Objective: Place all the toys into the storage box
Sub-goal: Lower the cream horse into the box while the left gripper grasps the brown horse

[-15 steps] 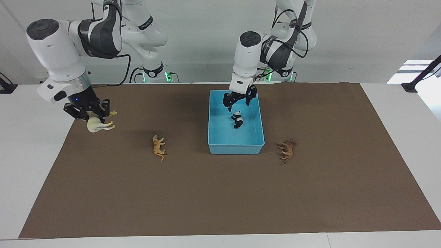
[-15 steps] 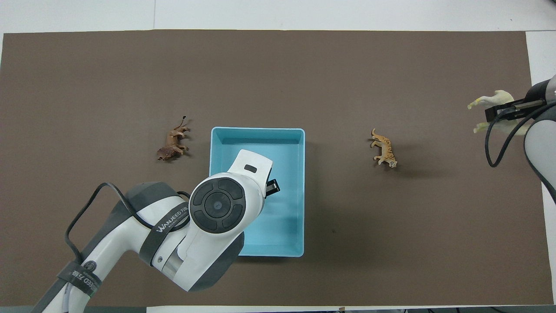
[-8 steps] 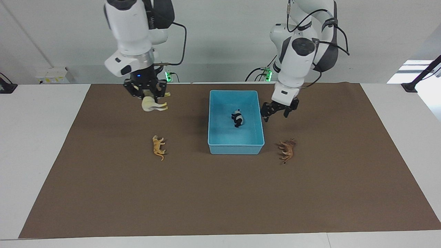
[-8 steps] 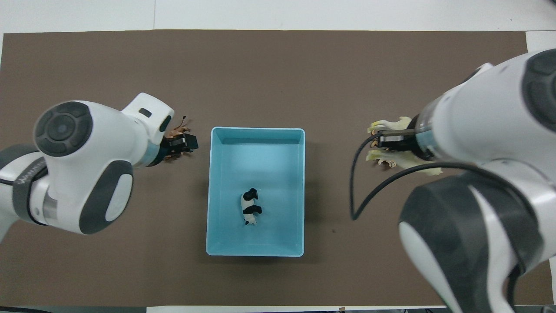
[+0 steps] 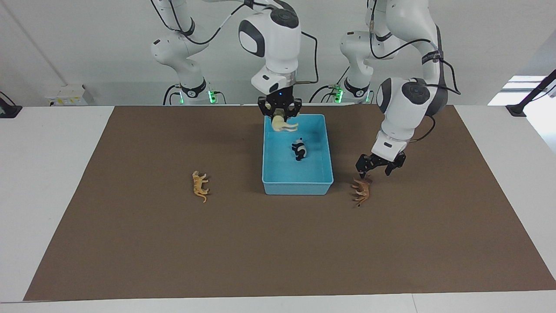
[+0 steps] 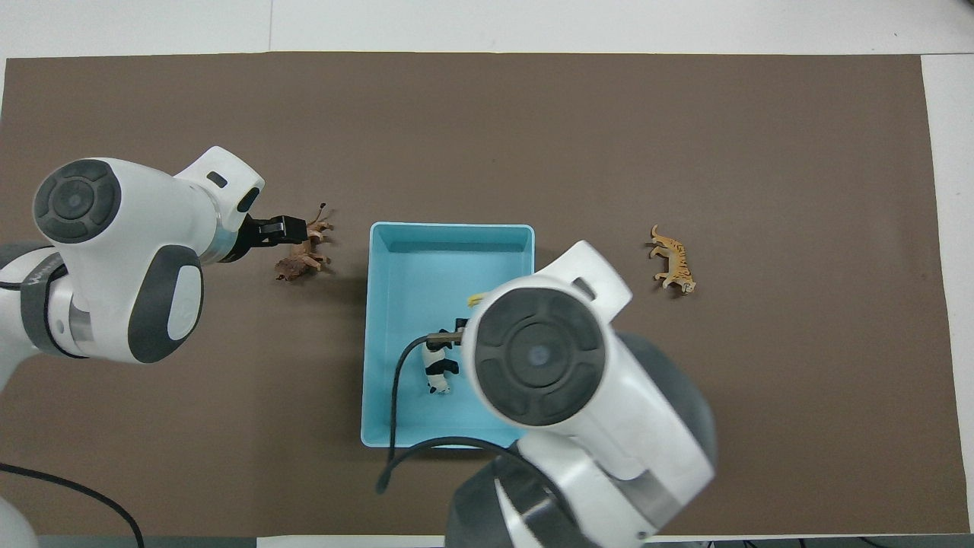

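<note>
The light blue storage box (image 5: 297,189) sits mid-table and also shows in the overhead view (image 6: 449,228). The black-and-white panda (image 5: 299,150) lies inside it (image 6: 437,369). My right gripper (image 5: 280,114) is shut on the cream-white horse (image 5: 283,125) and holds it over the box's end nearest the robots; the overhead view shows only a sliver of the horse (image 6: 477,299). My left gripper (image 5: 374,171) is open, low over the brown lion (image 5: 362,191) (image 6: 303,255), which lies on the mat beside the box. The orange tiger (image 5: 200,185) lies toward the right arm's end (image 6: 673,268).
A brown mat (image 5: 278,261) covers most of the white table. The right arm's wrist (image 6: 536,354) hides part of the box in the overhead view.
The right arm carried the horse from its end of the table to over the box. The left gripper left the panda in the box, moved out and came down over the lion.
</note>
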Controlling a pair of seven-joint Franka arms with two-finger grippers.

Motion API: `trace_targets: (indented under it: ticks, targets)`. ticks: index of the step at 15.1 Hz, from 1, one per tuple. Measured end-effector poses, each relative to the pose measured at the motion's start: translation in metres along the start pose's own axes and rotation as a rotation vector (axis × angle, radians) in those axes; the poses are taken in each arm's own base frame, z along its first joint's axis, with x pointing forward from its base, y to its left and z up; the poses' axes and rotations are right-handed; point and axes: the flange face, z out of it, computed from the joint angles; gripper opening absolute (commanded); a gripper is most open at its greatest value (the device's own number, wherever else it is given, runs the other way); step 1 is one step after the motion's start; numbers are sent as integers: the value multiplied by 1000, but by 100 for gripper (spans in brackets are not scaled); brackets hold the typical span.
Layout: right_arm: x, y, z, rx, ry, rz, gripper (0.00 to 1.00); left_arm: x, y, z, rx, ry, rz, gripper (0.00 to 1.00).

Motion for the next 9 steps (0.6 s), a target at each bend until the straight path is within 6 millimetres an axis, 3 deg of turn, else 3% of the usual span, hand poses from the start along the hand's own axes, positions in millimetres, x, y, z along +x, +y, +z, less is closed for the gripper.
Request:
trace_targets:
  ticks: [1,2,3,6,9]
  targets:
    - [-5,-8,25,4,-2,-7,0,2,2,8,-4,12,3,100]
    - [-9,-10,44,5,-4,-11,42,3,5,17,-6,16,6,100]
    - [-12,-10,57,1,-8,-2,98,3,8,29,-5,10,11,100]
    - [-13,-8,56,-7,-13,41,100,4,21,59,5,-14,39,100]
    - [0,-4,23,-32,-26,88,100,7,23,68,9,-12,48,100]
